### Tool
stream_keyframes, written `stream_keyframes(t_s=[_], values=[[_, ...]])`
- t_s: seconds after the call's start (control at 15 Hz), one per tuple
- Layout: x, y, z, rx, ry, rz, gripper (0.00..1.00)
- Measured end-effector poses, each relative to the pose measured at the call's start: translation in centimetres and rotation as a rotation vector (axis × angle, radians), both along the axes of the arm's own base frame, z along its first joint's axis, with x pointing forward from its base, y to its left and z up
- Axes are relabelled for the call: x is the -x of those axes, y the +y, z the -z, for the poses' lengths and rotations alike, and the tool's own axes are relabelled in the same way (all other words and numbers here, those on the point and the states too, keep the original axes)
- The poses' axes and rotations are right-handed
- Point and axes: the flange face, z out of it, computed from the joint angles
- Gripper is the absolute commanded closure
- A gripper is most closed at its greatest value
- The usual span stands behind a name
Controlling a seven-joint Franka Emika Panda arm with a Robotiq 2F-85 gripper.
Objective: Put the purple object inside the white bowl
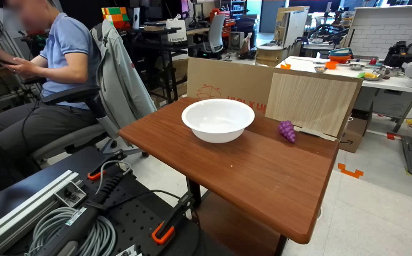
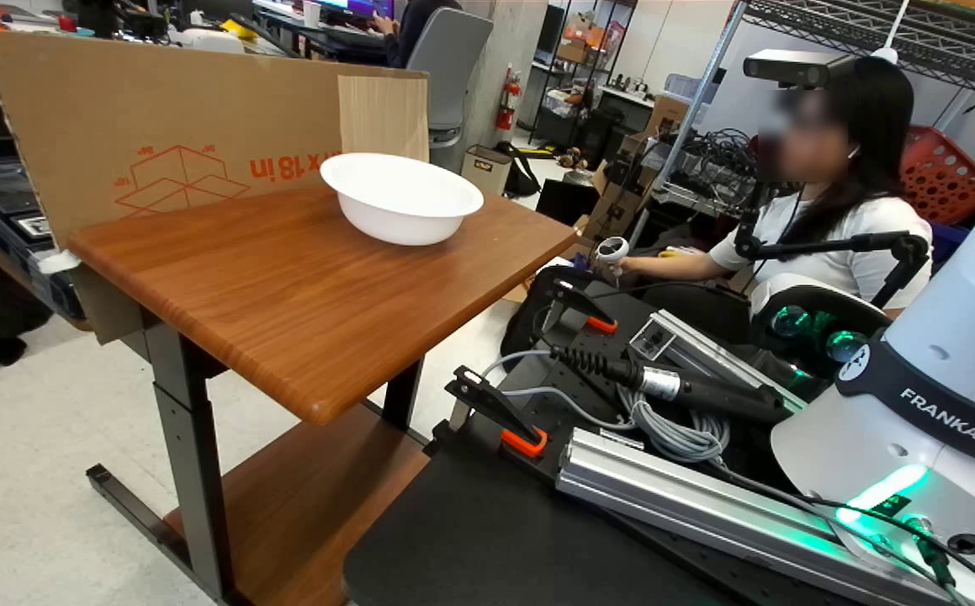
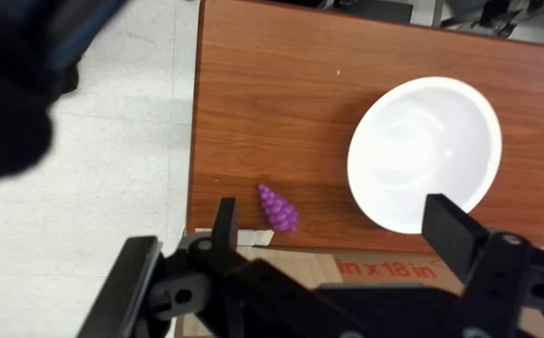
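Observation:
The purple object is a small lumpy grape-like cluster lying on the brown table. In an exterior view it lies right of the bowl, near the light wood panel. It does not show in the exterior view with the robot base. The white bowl stands upright, and its visible inside is empty. It also shows in both exterior views. My gripper is open and empty, seen only in the wrist view. It is above the table; the purple object appears between the fingers, closer to the left one.
The brown table has a cardboard sheet standing along one edge, with a light wood panel against it. The robot base stands on a black bench with cables and clamps. A person sits beside the bench.

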Motion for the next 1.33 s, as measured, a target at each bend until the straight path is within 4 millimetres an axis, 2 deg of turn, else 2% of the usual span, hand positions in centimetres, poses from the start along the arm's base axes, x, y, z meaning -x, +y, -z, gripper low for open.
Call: stream_keyframes(t_s=[0.2,0.33,0.67,1.0,1.33], values=[[-3.2,-1.0,2.1,0.033,0.001,0.077,0.0],[-4.1,-1.3,2.9,0.041,0.003,0.089,0.0],[-4.4,-1.3,2.7,0.048,0.007,0.067,0.0],[-3.8,-0.6,3.5,0.006,0.072,-0.179,0.0],[-3.8,-1.3,3.1,0.108,0.119,-0.399,0.0]])
